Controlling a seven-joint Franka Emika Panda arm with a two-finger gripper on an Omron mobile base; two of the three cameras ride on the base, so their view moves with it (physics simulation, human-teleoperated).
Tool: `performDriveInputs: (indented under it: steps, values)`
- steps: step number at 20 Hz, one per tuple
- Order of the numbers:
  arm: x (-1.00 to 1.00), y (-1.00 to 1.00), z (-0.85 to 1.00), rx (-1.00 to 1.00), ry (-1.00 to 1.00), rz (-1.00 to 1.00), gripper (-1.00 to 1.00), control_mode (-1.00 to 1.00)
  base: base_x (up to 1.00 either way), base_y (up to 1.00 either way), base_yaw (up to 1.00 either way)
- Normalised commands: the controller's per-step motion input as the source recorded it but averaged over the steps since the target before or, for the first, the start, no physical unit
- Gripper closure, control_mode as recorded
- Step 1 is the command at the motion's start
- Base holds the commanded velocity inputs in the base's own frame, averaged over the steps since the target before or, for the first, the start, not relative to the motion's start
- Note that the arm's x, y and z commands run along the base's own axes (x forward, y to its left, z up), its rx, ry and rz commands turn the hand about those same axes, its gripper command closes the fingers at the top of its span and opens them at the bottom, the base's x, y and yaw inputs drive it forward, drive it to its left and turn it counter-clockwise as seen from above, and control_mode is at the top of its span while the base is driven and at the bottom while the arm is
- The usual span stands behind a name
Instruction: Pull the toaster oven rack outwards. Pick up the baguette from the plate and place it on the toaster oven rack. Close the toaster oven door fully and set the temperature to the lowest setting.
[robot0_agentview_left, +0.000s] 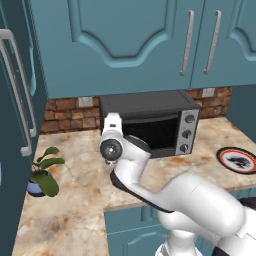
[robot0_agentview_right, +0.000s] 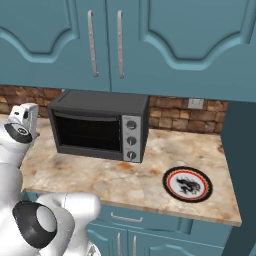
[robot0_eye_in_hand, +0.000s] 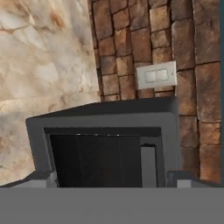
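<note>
Squarely on the marbled beige counter (robot0_agentview_right: 100, 175), against the brick wall, stands the boxy dark grey toaster oven (robot0_agentview_right: 100, 102). Its black glass-windowed door (robot0_agentview_right: 87, 132) looks upright and shut, though I cannot be sure of that. The wire rack is too dark to make out behind the glass. To the right of the door runs the silver control strip with three round knobs (robot0_agentview_right: 131, 140). The round red-rimmed plate (robot0_agentview_right: 166, 184) lies well apart to the oven's right, and I cannot pick out the baguette on it.

The white arm's two-finger gripper (robot0_eye_in_hand: 114, 180) hovers just before the left part of the oven front, rolled sideways. Its jaws are spread to their widest and hold nothing.

If the door is the next concern, the hand should stay rolled so the fingers can straddle the thin handle bar along the door's upper edge. It should close only once centred there, then swing with the hinge rather than pull straight. If the temperature knob comes next, the hand has to travel right along the front first.
</note>
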Motion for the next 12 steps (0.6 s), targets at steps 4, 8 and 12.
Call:
performDriveInputs:
  steps: [4,8,12]
  values:
    - [-0.62,-0.52,0.51,0.26,0.17,-0.21,-1.00,-1.00,0.00,0.00,0.00]
    - [-0.46,-0.77,0.34,0.34,0.15,-0.19,-1.00,-1.00,0.00,0.00,0.00]
    - [-0.35,-0.95,0.03,0.38,0.11,-0.15,-1.00,-1.00,0.00,0.00,0.00]
